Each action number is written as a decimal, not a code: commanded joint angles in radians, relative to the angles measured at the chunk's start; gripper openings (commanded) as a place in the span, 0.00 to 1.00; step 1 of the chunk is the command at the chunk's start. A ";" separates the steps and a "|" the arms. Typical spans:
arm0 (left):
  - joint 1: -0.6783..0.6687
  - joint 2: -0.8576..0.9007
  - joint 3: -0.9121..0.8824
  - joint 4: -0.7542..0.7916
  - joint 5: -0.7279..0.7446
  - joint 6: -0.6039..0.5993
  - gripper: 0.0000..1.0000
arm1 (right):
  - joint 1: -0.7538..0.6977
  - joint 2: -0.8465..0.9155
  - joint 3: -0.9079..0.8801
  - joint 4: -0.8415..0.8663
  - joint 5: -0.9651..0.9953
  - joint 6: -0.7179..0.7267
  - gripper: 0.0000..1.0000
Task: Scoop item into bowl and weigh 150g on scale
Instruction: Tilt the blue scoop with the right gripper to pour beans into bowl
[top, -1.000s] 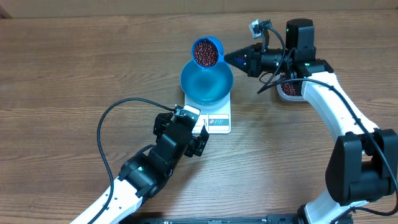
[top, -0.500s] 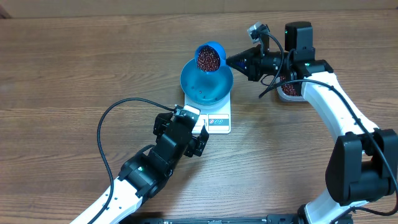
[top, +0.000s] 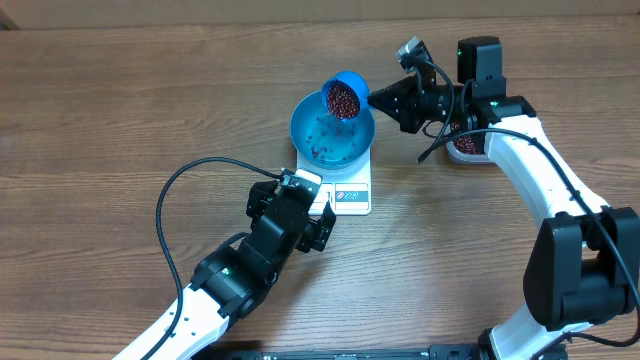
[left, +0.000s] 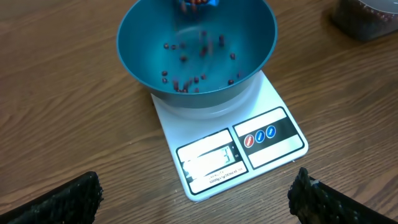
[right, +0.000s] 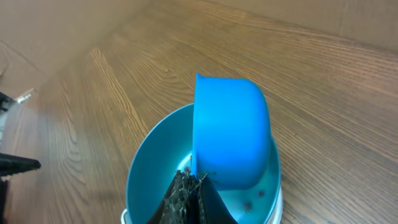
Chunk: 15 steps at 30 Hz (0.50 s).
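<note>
my right claw (top: 380, 98) is pressed together on the handle end of the blue scoop (top: 342, 93), holding it over the far right rim of the bowl (top: 309, 127). the scoop is tipped on its side with its mouth turned down into the bowl, and its load of dark red-brown beans (top: 343, 99) shows at the opening. from my right wrist i see mostly the scoop's smooth blue back, with the bowl below it.

the bowl sits on the far part of the scale (top: 352, 192), which lies about midway between the left and right edges of the tabletop (top: 120, 100), somewhat nearer the far edge. a scatter of beans lies in the bottom of the bowl, and a few show as blurs above them. the scale's display (left: 208, 160) and label strip run along its near edge, clear of the bowl; the display is lit but i cannot read it.

my left claw (top: 317, 197) is spread wide and holds nothing. it hovers just at the scale's near left corner, fingers apart to either side.

a clear tub (top: 466, 146) with more beans sits to the right of the scale, partly hidden under my right arm. 1 black cable (top: 170, 215) loops over the tabletop beside my left arm.
</note>
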 joint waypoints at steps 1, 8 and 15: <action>0.006 0.006 -0.008 0.001 -0.018 0.019 0.99 | 0.000 -0.001 0.005 -0.006 -0.013 -0.082 0.04; 0.006 0.006 -0.008 0.001 -0.018 0.019 1.00 | 0.000 -0.001 0.005 -0.005 -0.033 -0.131 0.04; 0.006 0.006 -0.008 0.001 -0.018 0.019 0.99 | 0.000 -0.001 0.005 -0.009 -0.051 -0.217 0.04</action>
